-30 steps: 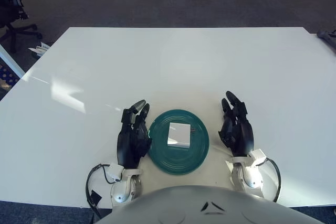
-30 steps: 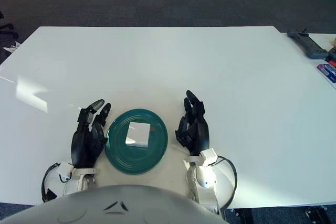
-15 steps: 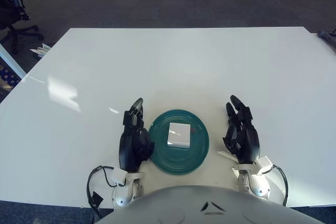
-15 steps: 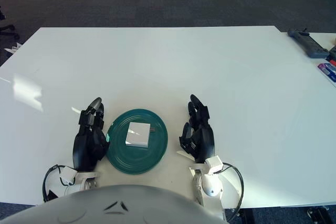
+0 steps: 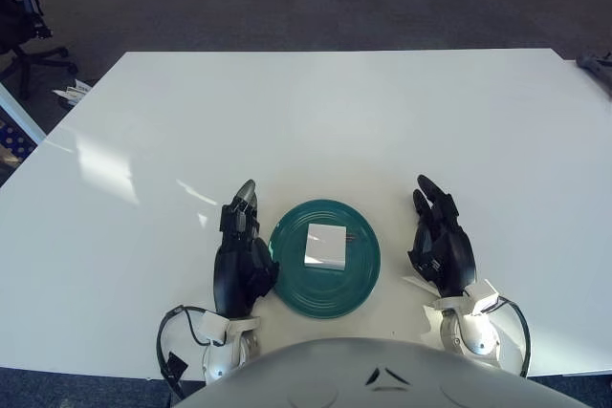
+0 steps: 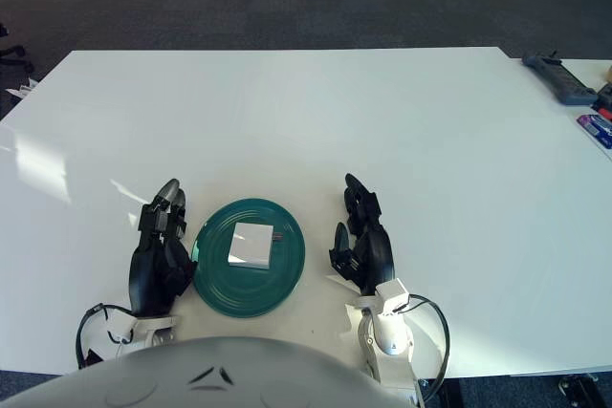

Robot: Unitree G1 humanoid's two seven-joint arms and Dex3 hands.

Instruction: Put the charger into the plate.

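Observation:
A white square charger [image 5: 325, 245] lies flat inside the teal plate [image 5: 288, 280], near the table's front edge. My left hand [image 5: 244, 250] shows just left of the plate, fingers extended and relaxed, holding nothing. On the plate's right, a small gap away, my right hand [image 5: 440, 241] is open too, with nothing in it. Neither hand touches the charger.
The white table [image 5: 325, 112] stretches far behind the plate. A dark tool [image 6: 564, 80] and small items lie at the far right edge. An office chair [image 5: 24, 16] stands off the table's back left corner.
Both hands have stayed about where they were beside the plate; the left hand's fingers have closed together from a spread pose. The charger stays in the plate.

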